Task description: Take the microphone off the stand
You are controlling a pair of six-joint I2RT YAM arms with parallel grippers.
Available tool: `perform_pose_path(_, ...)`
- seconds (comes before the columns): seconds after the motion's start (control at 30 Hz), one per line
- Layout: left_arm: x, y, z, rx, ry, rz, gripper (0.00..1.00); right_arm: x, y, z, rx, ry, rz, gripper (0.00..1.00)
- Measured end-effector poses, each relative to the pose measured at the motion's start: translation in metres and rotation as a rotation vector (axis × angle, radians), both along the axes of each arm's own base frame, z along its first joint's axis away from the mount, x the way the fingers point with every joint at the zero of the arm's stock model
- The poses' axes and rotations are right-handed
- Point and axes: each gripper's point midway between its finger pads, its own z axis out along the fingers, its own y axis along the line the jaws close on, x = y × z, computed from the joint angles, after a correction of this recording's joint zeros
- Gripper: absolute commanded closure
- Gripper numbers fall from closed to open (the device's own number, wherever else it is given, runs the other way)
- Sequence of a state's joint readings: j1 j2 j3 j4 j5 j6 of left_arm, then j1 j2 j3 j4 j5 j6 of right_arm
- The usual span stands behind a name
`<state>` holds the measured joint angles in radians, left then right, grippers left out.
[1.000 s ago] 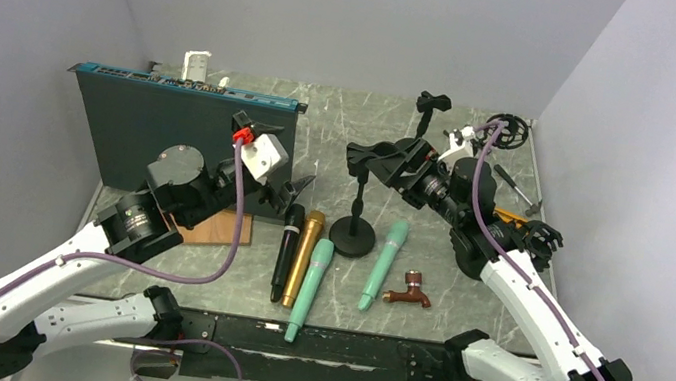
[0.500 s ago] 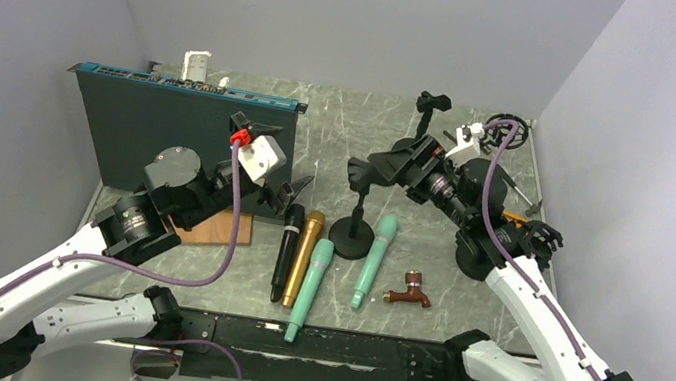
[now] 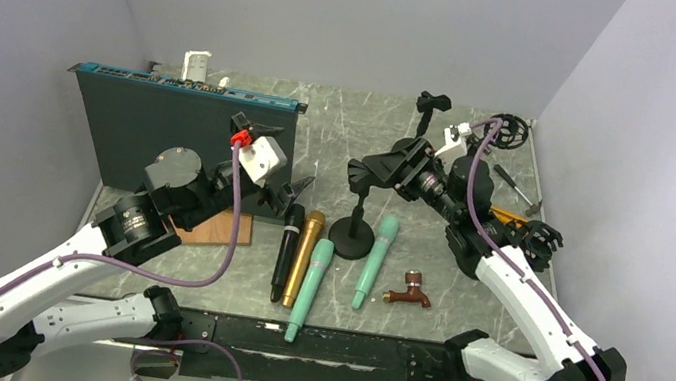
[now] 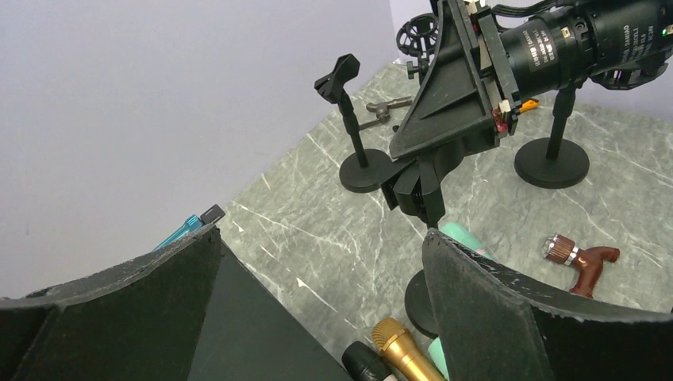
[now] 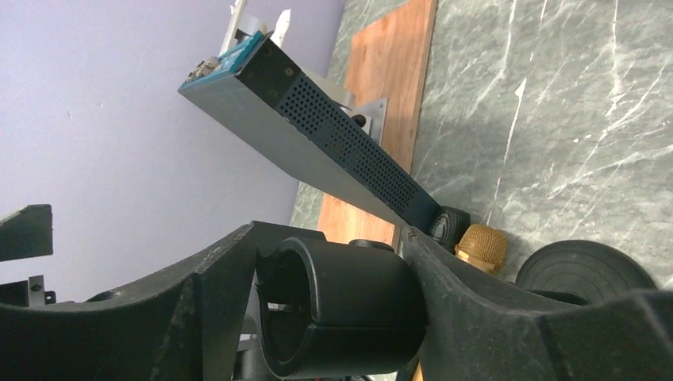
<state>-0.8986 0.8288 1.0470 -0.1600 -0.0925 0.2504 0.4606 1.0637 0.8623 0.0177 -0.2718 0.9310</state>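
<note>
The black microphone stand (image 3: 352, 236) stands at mid-table, and its clip (image 3: 357, 171) holds nothing. A mint-green microphone (image 3: 373, 262) lies flat on the table just right of the stand's base, also seen in the left wrist view (image 4: 464, 236). My right gripper (image 3: 368, 167) is open, with a finger close against each side of the empty clip (image 5: 349, 309). My left gripper (image 3: 286, 188) is open and empty, hovering left of the stand above the heads of the lying microphones.
A black microphone (image 3: 287, 249), a gold one (image 3: 305, 256) and a second mint-green one (image 3: 310, 288) lie side by side left of the stand. A brown tap handle (image 3: 411, 289) lies at front right. A dark rack box (image 3: 182, 127), a wooden board (image 3: 222, 231) and a second empty stand (image 3: 430, 108) are behind.
The mint-green microphone on the table shifted slightly left. My right gripper moved only slightly at the stand's clip. The left arm stayed still.
</note>
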Motion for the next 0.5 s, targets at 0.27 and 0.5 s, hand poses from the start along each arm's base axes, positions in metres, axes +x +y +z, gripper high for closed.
perform_pose_path(0.27,0.000,0.000,-0.001,0.006,-0.003,0.001,0.01,-0.002,0.002,-0.012,0.045,-0.007,0.006,0.55)
perform_pose_path(0.5,0.001,-0.002,-0.005,0.021,-0.005,-0.001,0.00,-0.018,-0.006,-0.068,0.041,0.084,-0.010,0.62)
